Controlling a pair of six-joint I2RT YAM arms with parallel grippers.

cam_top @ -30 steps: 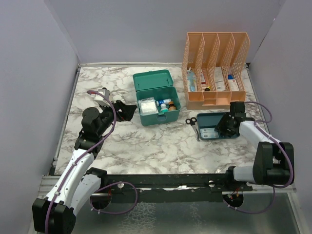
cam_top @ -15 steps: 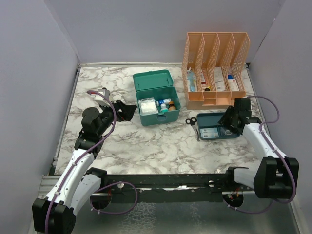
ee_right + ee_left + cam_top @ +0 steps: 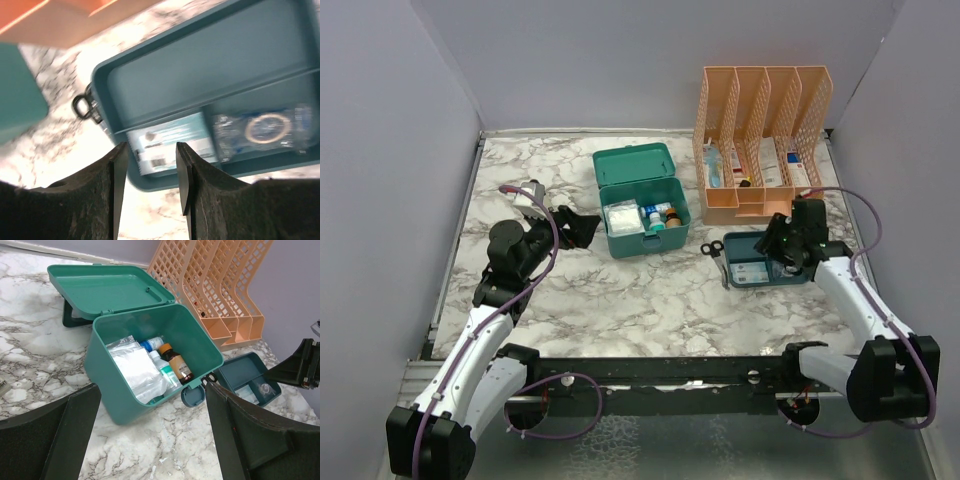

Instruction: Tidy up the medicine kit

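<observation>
Right gripper (image 3: 150, 155) shifted left over blue tray (image 3: 200, 75), its contents blurred.

Orange mesh organizer (image 3: 763, 140) behind blue tray (image 3: 745, 246); scissors (image 3: 711, 249) at tray's left edge.

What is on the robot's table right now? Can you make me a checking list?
Surface: white-and-grey marbled table top, flat and whole.
Job's things: teal-green plastic medicine box, lid open, white packets and small bottles inside.
Also the job's: flat dark-blue plastic tray holding packets; black scissors beside it.
Clutter: tall orange mesh file organizer holding boxes.
Claws: left claw open, empty, left of the box; right claw open, empty, above the tray.
Cables: purple cables loop along both arms.
Surroundings: plain lilac walls.
</observation>
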